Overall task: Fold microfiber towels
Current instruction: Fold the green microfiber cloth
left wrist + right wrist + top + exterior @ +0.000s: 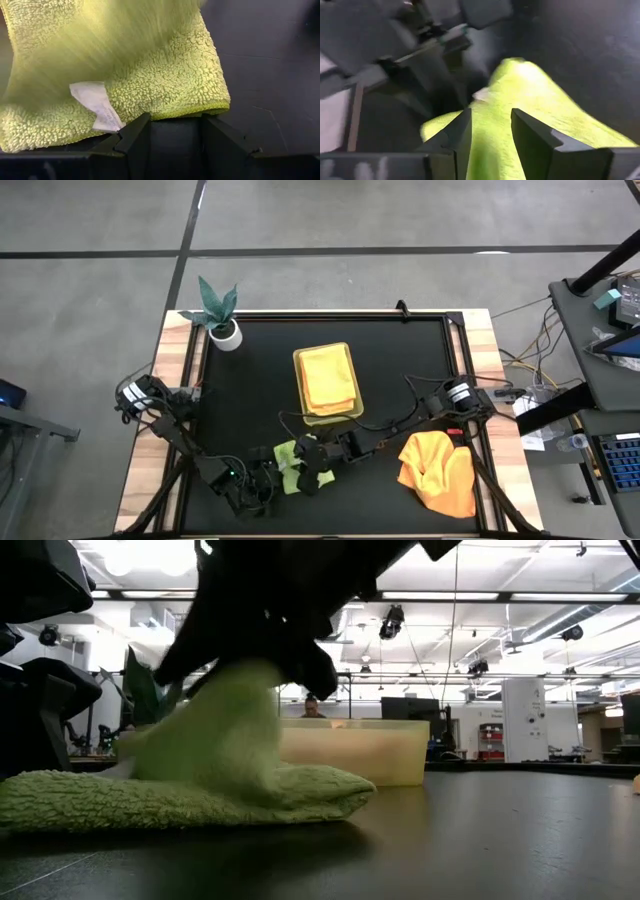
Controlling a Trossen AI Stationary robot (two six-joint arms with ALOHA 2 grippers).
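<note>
Fuzzy green microfiber, one light green towel (291, 464) lies on the black tabletop (400, 370) just in front of the yellow-green tray (352, 413), which holds a folded pale yellow towel (326, 378). My right gripper (322, 452) has its jaws open, having just let go of a raised part of the green cloth, which is falling over the flat part. My left gripper (268, 480) sits at the cloth's edge, jaws apart, gripping nothing. An orange towel (440, 470) is heaped well to the tray's right. To fold well, I judge the lifted edge must land square on the lower edge. The pile is looped and soft; a white label (96, 105) shows.
</note>
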